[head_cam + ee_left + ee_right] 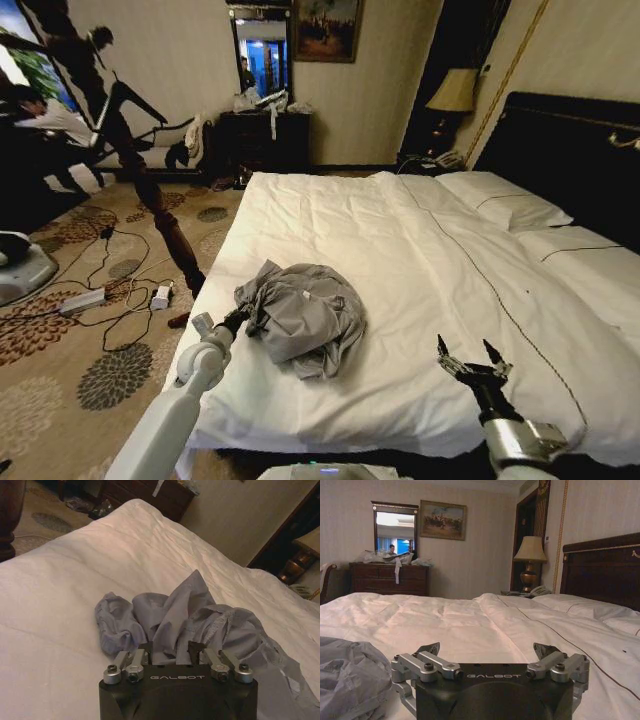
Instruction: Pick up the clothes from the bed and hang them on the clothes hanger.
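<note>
We are at a long side of the bed (400,240), and the clothes (305,315) lie in a crumpled grey heap on the white duvet, close to the near edge and nearer the bed's left side than its middle. That spot suits our left arm, which reaches in from the left corner of the near edge.

The left end effector (232,322) is at the near-left fringe of the heap. In the left wrist view its fingers (145,647) are narrowly parted and the fabric bunches up right between and beyond them (190,615). We judge it is set to pinch a fold, though we cannot tell whether the cloth is truly gripped. The low, flat approach makes sense: thin soft fabric is easiest to take at a raised ridge.

The right end effector (470,360) hovers well above the duvet by the near edge, towards the right side, well apart from the heap. Its fingers (427,650) are spread wide and hold nothing. We read that as a waiting pose, kept out of the left arm's way.

The tall dark wooden coat stand (140,180) leans on the carpet beyond the bed's left side.
</note>
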You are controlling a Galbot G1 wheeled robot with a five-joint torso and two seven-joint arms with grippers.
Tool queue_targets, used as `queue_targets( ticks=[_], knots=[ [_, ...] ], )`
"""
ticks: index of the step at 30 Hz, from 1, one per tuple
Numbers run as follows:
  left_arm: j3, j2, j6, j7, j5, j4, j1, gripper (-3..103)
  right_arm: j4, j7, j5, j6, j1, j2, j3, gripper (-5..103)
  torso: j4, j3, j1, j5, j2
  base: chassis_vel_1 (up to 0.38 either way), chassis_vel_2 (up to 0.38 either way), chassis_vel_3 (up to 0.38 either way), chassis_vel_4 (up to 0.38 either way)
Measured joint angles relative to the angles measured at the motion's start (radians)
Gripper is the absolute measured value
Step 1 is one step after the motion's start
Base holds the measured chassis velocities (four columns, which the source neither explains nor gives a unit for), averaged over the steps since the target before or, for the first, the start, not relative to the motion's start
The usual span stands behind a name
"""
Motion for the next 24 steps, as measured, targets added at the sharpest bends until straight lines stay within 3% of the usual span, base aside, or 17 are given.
queue_targets(
  ticks=[15, 19, 22, 24],
  knots=[
    [0.009, 0.009, 0.011, -0.002, -0.002, -0.073, 0.056, 47, -0.004, 0.002, 0.009, -0.004, 0.014, -0.005, -0.012, 100, 0.0001, 0.0, 0.0, -0.0001, 0.0, 0.0, 0.0, 0.0, 0.0],
    [0.007, 0.008, 0.011, 0.001, 0.0, -0.068, 0.057, 35, -0.004, 0.002, 0.008, -0.004, 0.013, -0.003, -0.014, 100, 0.0, 0.0, 0.0, -0.0001, 0.0, 0.0, 0.0, 0.0, 0.0],
    [0.005, 0.007, 0.01, 0.002, 0.0, -0.067, 0.053, 19, -0.003, 0.003, 0.008, -0.002, 0.011, -0.002, -0.014, 100, 0.0, 0.0, 0.0, -0.0001, 0.0, 0.0, 0.0, 0.0, 0.0],
    [0.005, 0.007, 0.01, 0.002, 0.0, -0.068, 0.053, 19, -0.002, 0.003, 0.008, -0.001, 0.011, -0.002, -0.014, 100, 0.0, 0.0, 0.0, -0.0001, 0.0, 0.0, 0.0, 0.0, 0.0]
  ],
)
